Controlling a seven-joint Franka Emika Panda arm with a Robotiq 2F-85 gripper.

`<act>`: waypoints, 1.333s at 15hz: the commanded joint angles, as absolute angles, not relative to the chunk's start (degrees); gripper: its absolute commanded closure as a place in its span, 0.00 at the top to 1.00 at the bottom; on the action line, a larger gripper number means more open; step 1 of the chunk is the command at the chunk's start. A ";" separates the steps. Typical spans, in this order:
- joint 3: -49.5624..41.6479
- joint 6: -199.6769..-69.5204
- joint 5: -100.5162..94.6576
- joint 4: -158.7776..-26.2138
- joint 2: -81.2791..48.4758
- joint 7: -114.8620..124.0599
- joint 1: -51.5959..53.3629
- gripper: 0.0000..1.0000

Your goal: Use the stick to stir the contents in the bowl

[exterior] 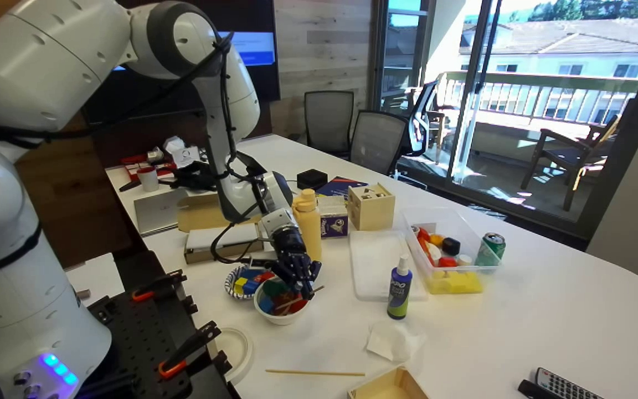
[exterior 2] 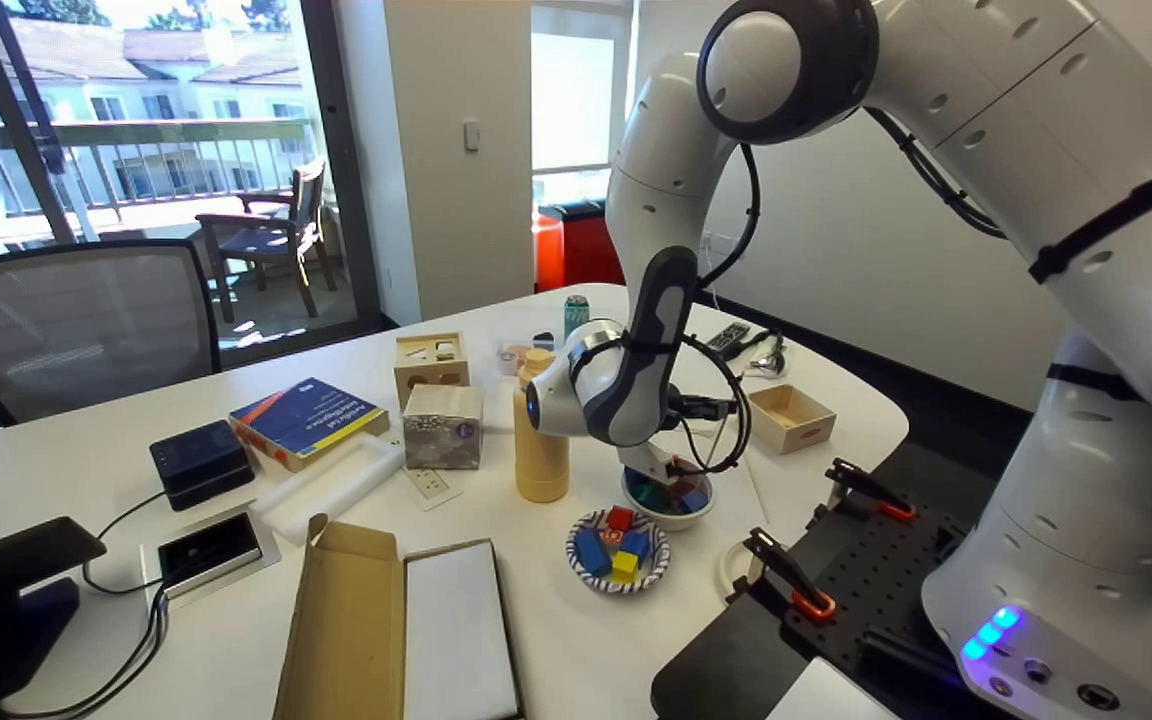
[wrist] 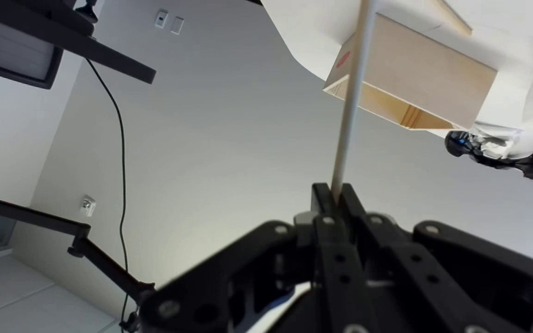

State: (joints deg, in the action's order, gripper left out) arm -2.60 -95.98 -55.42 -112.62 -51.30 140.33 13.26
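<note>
The white bowl (exterior: 282, 320) stands on the table near the robot base, and it also shows in an exterior view (exterior 2: 671, 521). Its contents are green, blue and red pieces (exterior: 266, 304). My gripper (wrist: 335, 194) is shut on a thin pale stick (wrist: 352, 101) in the wrist view. In an exterior view the gripper (exterior: 307, 289) is just above the bowl's rim. The held stick (exterior: 291, 302) slants down over the bowl among the pieces. I cannot tell how deep its tip goes. The bowl is not clearly visible in the wrist view.
A patterned plate of blocks (exterior: 230, 284) stands right beside the bowl. A tall tan bottle (exterior: 310, 230) is close behind the gripper. Another stick (exterior: 314, 372) lies on the table near a wooden box (exterior: 388, 388). A spray bottle (exterior: 399, 293) stands beyond the bowl.
</note>
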 commanded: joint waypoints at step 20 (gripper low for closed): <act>-1.26 -101.47 -61.97 -117.78 -43.82 148.33 10.63 0.01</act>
